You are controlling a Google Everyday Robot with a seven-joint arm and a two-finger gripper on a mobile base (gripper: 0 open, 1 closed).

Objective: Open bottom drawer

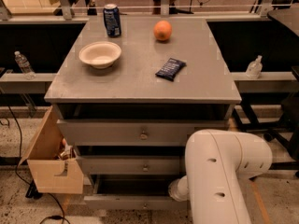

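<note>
Your gripper [175, 191] is sitting low at the cabinet's [140, 80] foot.
It is poking out beneath the white arm [224, 171], kept low to meet the bottom drawer [126, 202], which is lying just left of it, standing slightly out. Whether it is gripping anything, you cannot tell.

Grey cabinet [140, 85] with three drawers, white arm [219, 171] bent low at its right front.
On top: bowl [100, 54], can [111, 20], orange [162, 31], dark packet [170, 69]. Bottom drawer [126, 202] slightly forward of the middle drawer [121, 164], dark gap above its front. Gripper hidden behind the arm, by that drawer's right end. Cardboard box [51, 171] at the left side.
</note>
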